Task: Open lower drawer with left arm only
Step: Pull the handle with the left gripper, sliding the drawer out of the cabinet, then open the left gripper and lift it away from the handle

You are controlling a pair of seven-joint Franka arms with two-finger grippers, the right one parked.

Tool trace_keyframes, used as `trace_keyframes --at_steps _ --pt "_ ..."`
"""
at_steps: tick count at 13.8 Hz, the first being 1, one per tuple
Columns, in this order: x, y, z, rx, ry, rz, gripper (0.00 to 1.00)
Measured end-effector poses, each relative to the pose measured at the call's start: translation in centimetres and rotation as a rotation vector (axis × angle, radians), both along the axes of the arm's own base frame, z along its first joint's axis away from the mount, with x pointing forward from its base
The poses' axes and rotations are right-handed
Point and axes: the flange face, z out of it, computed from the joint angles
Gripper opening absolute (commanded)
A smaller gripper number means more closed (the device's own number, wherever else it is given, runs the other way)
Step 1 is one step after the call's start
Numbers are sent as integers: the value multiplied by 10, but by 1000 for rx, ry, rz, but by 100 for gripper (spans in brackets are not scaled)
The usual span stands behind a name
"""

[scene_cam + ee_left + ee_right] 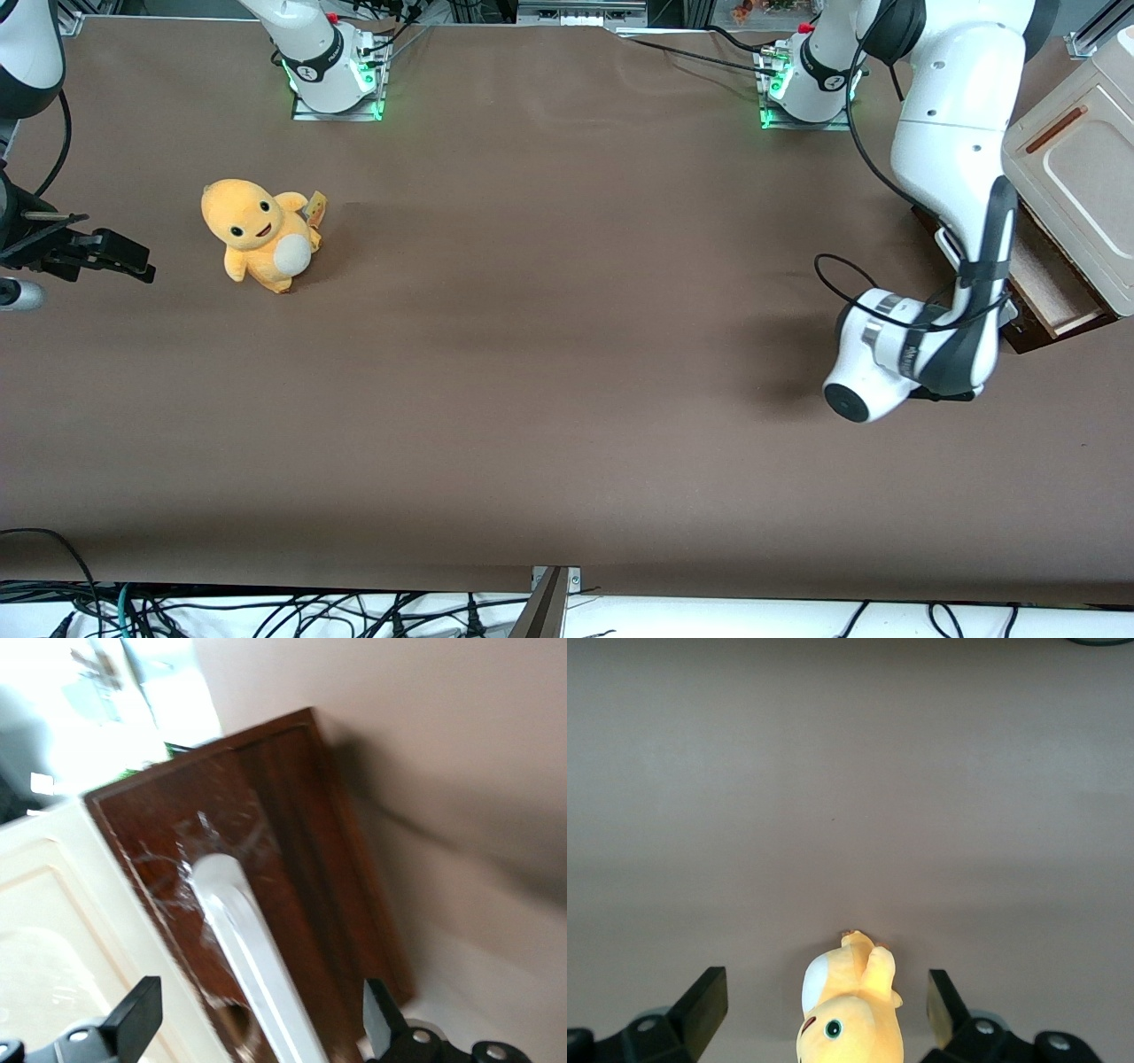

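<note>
The cream-white cabinet (1085,177) stands at the working arm's end of the table. Its lower drawer (1054,283) sticks out a little, and a strip of its pale tan inside shows. The left arm (952,177) bends down in front of the drawer, and its wrist (912,354) hides the gripper in the front view. In the left wrist view the gripper (259,1003) is open. One finger (140,1008) stands on each side of the long white bar handle (237,921) on the dark brown drawer front (177,842), and neither touches it.
The cream upper panel (1076,173) has a thin copper-brown strip handle (1056,129). A yellow plush toy (257,232) sits on the brown table (549,354) toward the parked arm's end, and it also shows in the right wrist view (850,1014). The arm bases (802,80) stand farthest from the camera.
</note>
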Motion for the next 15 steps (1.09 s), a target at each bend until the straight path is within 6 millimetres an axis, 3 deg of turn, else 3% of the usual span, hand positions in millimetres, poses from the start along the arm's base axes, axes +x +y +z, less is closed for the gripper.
trace_keyframes --at_steps 4,8,12,15 --pt "34 -26 86 -391 -213 219 100" --pt "52 -5 177 -740 -413 367 100" --pt "55 38 234 -933 -519 203 100" --pt "34 47 271 -1002 -618 -4 100"
